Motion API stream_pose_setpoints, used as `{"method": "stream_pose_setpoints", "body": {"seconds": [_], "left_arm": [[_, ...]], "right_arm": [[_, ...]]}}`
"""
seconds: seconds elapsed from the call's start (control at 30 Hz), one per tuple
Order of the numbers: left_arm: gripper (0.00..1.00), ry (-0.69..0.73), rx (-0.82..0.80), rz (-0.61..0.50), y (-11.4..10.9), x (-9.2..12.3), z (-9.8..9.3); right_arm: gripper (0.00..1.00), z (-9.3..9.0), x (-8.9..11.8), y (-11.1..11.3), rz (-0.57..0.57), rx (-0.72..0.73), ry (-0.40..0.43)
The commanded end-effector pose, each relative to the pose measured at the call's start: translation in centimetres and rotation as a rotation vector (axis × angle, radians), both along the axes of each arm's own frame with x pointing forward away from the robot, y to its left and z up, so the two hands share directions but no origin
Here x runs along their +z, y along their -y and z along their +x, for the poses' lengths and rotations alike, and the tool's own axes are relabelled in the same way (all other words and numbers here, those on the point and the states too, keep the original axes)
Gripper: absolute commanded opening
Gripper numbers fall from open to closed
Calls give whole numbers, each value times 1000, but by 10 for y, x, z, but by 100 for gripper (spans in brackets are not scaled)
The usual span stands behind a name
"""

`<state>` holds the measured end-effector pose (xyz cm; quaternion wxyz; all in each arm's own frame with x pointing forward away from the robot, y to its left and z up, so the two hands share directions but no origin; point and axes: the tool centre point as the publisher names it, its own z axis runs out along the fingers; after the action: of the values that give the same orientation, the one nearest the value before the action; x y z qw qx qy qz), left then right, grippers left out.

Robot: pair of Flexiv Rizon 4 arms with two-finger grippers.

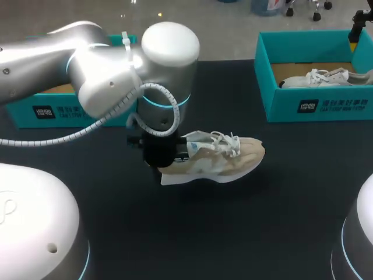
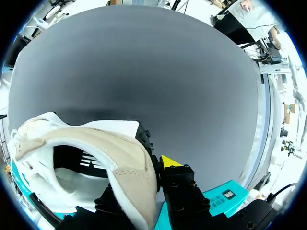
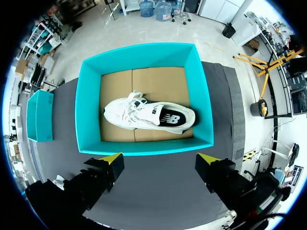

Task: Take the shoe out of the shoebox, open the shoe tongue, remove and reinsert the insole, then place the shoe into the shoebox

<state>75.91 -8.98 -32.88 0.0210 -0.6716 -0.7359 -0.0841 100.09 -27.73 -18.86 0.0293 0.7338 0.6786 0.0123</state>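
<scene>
A beige shoe with white laces is held upright over the middle of the black table, toe to the right. My left gripper is shut on its heel. In the left wrist view the heel collar sits between the fingers, one yellow tip showing beside it and the other hidden by the shoe. I cannot tell whether the sole touches the table. The teal shoebox at the back right holds a white shoe. My right gripper hangs open above the box's near wall.
A second teal box stands at the back left, partly behind my left arm; it also shows as a teal box in the right wrist view. Bare black table lies in front of the shoe.
</scene>
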Motion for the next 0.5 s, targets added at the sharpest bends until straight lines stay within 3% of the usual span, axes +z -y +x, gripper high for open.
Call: {"method": "stream_pose_setpoints", "body": {"seconds": [0.03,0.5], "left_arm": [[0,-6,-10,1,1,-25,2],[0,-28,-32,-13,7,-61,9]], "right_arm": [[100,0,0,0,0,0,1],[100,0,0,0,0,0,1]]}}
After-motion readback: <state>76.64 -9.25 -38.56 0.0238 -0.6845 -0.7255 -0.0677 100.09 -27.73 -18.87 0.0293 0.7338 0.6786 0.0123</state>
